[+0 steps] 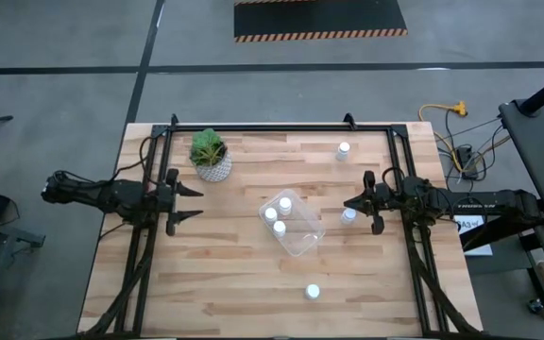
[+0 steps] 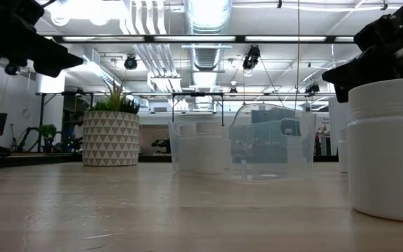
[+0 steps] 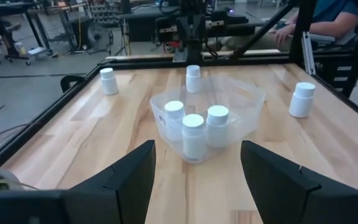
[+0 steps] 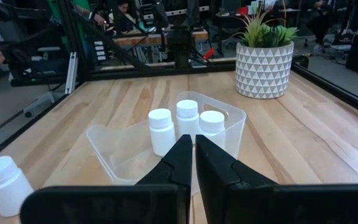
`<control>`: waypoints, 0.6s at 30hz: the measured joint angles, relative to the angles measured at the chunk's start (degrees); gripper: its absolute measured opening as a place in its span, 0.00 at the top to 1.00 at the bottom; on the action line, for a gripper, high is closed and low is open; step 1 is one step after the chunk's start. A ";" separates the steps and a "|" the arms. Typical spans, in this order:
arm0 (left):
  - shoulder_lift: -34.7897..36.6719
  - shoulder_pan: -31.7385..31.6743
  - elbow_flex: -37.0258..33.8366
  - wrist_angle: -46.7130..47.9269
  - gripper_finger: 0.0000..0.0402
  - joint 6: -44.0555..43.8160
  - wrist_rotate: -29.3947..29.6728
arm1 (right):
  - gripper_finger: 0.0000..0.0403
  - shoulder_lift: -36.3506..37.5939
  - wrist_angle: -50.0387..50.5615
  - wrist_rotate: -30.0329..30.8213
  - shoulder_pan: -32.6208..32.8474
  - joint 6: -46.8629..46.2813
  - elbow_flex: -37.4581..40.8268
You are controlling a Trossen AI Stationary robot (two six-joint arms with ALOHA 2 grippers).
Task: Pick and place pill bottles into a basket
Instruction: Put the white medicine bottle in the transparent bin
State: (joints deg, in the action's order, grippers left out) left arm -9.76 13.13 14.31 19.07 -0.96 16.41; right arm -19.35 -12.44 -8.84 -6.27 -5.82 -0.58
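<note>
While three pill bottles point(image 1: 279, 216) stand in the basket point(image 1: 302, 232), the left gripper point(image 1: 189, 203) at 9 o'clock is partly open; the right gripper point(image 1: 351, 202) at 3 o'clock is closed, empty.

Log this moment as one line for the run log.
pill bottles: three in basket, three on table | left gripper: open, empty | right gripper: shut, empty

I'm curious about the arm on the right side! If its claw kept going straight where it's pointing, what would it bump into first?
Probably the basket of pill bottles ahead of the shut right gripper, though it may slip past and meet the basket instead.
</note>
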 joint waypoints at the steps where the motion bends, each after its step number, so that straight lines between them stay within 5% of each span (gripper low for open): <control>1: 0.17 0.00 0.00 0.00 0.46 0.01 -0.10 | 0.97 0.00 0.01 -0.01 0.01 0.01 0.01; 18: 8.17 0.00 -4.48 -1.02 0.46 -0.40 -2.75 | 0.97 0.02 0.12 -0.04 0.00 0.00 0.00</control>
State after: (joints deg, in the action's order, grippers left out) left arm -1.59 13.13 9.83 18.05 -1.36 13.66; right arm -19.33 -12.32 -8.88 -6.27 -5.82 -0.58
